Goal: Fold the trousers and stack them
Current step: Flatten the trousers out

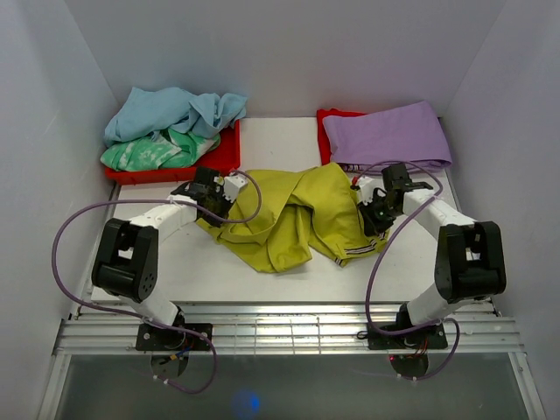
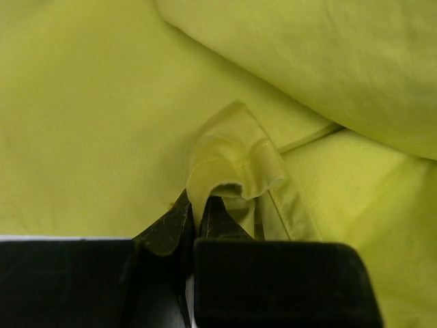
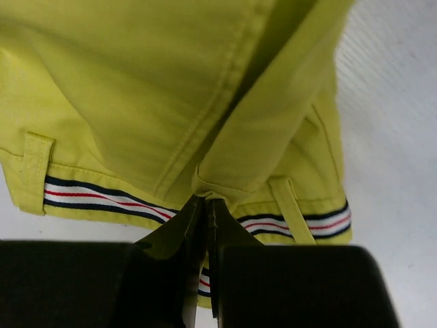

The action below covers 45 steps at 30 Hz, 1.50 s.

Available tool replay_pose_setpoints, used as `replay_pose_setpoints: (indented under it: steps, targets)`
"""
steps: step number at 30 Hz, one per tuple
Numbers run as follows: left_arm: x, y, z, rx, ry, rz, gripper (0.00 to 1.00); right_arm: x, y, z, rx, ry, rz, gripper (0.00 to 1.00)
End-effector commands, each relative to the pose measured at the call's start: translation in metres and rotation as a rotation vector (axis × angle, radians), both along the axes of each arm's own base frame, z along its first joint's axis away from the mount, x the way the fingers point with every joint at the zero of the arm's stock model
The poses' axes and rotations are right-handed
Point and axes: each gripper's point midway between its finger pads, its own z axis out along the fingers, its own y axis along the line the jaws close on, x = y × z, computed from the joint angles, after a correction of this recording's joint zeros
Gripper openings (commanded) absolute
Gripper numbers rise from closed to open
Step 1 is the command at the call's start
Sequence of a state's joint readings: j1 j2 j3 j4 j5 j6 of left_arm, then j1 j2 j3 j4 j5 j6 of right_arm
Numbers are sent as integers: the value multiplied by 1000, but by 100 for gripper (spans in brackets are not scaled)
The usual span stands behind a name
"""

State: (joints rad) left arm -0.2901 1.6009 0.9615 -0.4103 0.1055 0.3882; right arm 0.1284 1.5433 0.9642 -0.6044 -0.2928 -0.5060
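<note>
Yellow-green trousers (image 1: 293, 219) lie crumpled across the middle of the white table. Their waistband with a navy, white and red stripe (image 3: 102, 198) shows in the right wrist view. My left gripper (image 1: 213, 198) is shut on a fold of the yellow fabric (image 2: 225, 167) at the trousers' left edge. My right gripper (image 1: 372, 214) is shut on a bunched fold at the waistband (image 3: 218, 181) on the trousers' right side. Folded purple trousers (image 1: 387, 133) lie at the back right.
A red tray (image 1: 226, 157) at the back left holds a light blue garment (image 1: 171, 109) and a green-and-white one (image 1: 149, 153). A second red tray (image 1: 329, 118) lies under the purple trousers. White walls close in the table on three sides.
</note>
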Motion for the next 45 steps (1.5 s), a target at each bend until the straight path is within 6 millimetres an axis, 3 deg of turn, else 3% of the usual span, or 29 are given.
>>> replay_pose_setpoints:
  steps: [1, 3, 4, 8, 12, 16, 20, 25, 28, 30, 32, 34, 35, 36, 38, 39, 43, 45]
  targets:
    - [-17, -6, -13, -10, 55, -92, 0, -18, 18, -19, -38, 65, 86, 8]
    - [-37, -5, -26, 4, 119, -158, 0, -21, 20, -29, -67, 80, 105, 8]
    - [-59, -1, -38, 22, 189, -188, 0, -21, 21, -32, -92, 81, 115, 8]
    - [-124, -13, -45, -33, 345, -380, 0, -20, 10, -37, -157, 66, 142, 8]
    - [-176, -35, -32, -80, 376, -582, 0, -18, -9, -36, -218, 38, 147, 8]
    - [-227, -73, 6, -189, 389, -768, 0, -11, -36, -26, -248, 4, 113, 8]
    - [-235, -105, 65, -317, 309, -815, 0, 0, -67, 2, -279, -90, 85, 8]
    - [-183, -125, 166, -469, 41, -614, 0, 13, -115, 36, -353, -195, 62, 8]
    - [-134, -95, 211, -508, -144, -357, 0, 22, -135, 55, -387, -244, 40, 8]
    - [-98, -53, 231, -442, -309, -153, 0, 29, -147, 68, -406, -277, 20, 8]
    - [-76, -21, 247, -362, -427, -16, 0, 35, -153, 76, -426, -300, 22, 8]
    - [-50, 31, 271, -243, -589, 174, 0, 42, -160, 85, -443, -320, 18, 8]
    - [-46, 47, 281, -215, -639, 217, 0, 45, -162, 87, -447, -324, 18, 8]
    - [-40, 74, 292, -167, -702, 310, 0, 48, -164, 92, -453, -335, 14, 8]
    - [-35, 99, 301, -110, -746, 377, 0, 51, -167, 91, -465, -331, 23, 8]
    - [-32, 121, 307, -80, -780, 444, 0, 53, -168, 92, -471, -336, 24, 8]
    - [-24, 178, 307, -6, -809, 561, 0, 56, -172, 91, -479, -332, 29, 8]
    - [-26, 223, 306, 26, -810, 667, 0, 54, -175, 90, -491, -329, 37, 8]
